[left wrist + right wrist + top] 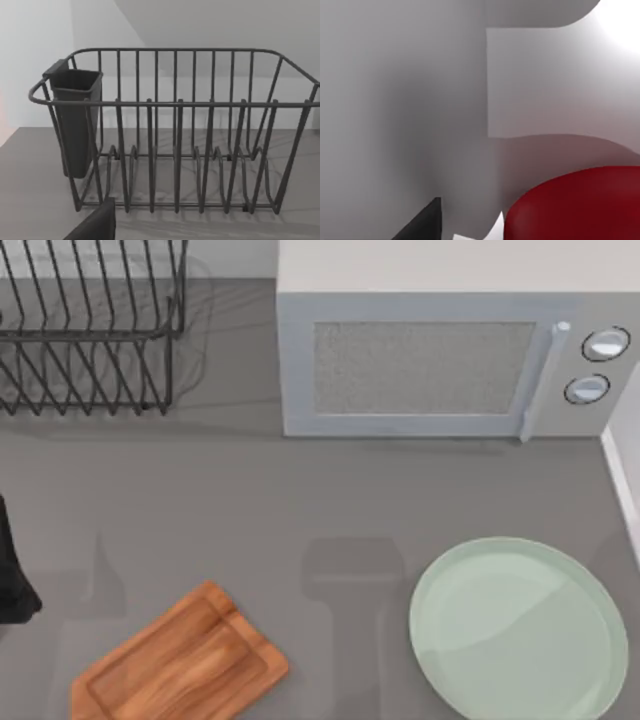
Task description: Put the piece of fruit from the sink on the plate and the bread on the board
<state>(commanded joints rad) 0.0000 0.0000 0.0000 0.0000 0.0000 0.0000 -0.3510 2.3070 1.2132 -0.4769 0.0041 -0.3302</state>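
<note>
While microwave looms, plate lies bare.

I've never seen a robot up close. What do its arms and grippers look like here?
Little shows: the left arm is a matte black, angular shape at the table's left edge. Each wrist view catches one dark, flat, wedge-shaped finger. No cables or markings are visible.

The grey counter bears board, plate, microwave, rack.
</note>
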